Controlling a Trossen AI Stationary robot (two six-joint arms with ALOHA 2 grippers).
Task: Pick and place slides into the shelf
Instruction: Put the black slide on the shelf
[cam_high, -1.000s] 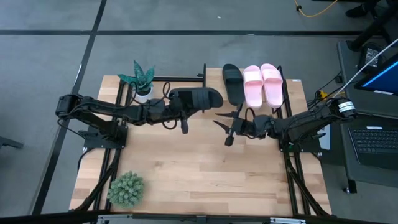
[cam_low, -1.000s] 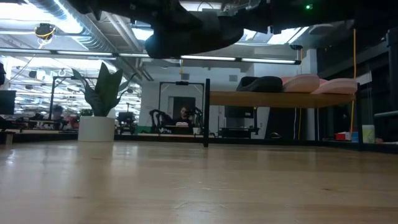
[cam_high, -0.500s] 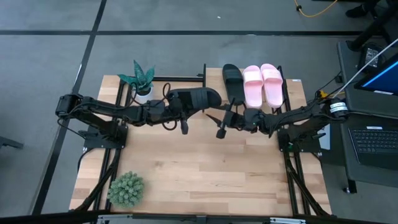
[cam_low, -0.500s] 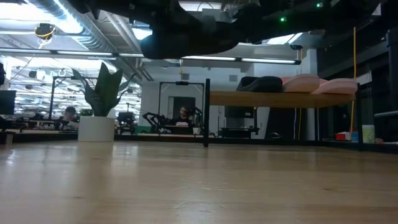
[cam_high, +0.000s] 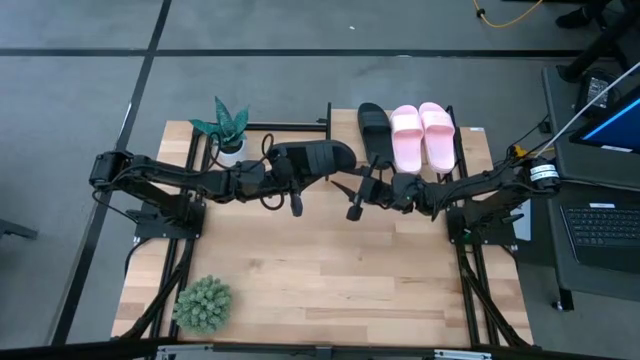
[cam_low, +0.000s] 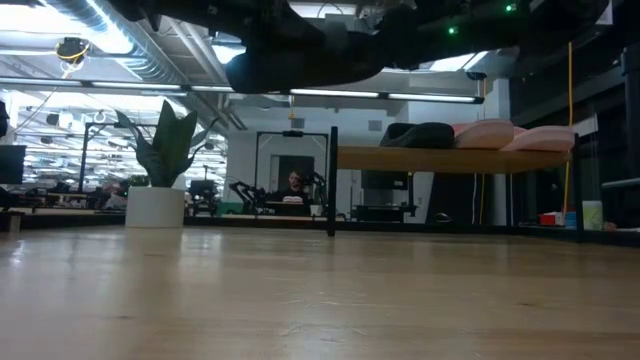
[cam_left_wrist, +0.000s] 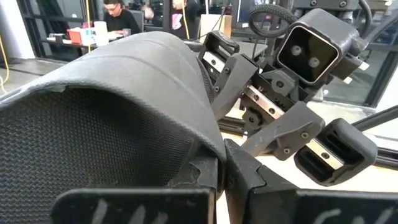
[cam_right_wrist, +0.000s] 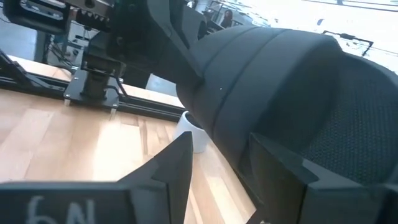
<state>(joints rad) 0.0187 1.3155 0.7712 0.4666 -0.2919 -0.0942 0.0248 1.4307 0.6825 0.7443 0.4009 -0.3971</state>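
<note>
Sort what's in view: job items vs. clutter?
Job:
- black foam slide, held above the table by the left gripper
- right gripper, fingers open beside that slide
- second black foam slide on the light-wood shelf
- pale pink foam pair on the shelf

Clutter:
- white-potted leafy plant
- round spiky green plant

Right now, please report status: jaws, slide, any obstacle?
Left gripper shut on black slide, held above table. Right gripper open at slide's toe. Three slides on shelf.

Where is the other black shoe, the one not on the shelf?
From above, the black slide hangs over the table's middle back, held by the left tool, just left of the shelf, with the open right tool reaching it.
</note>
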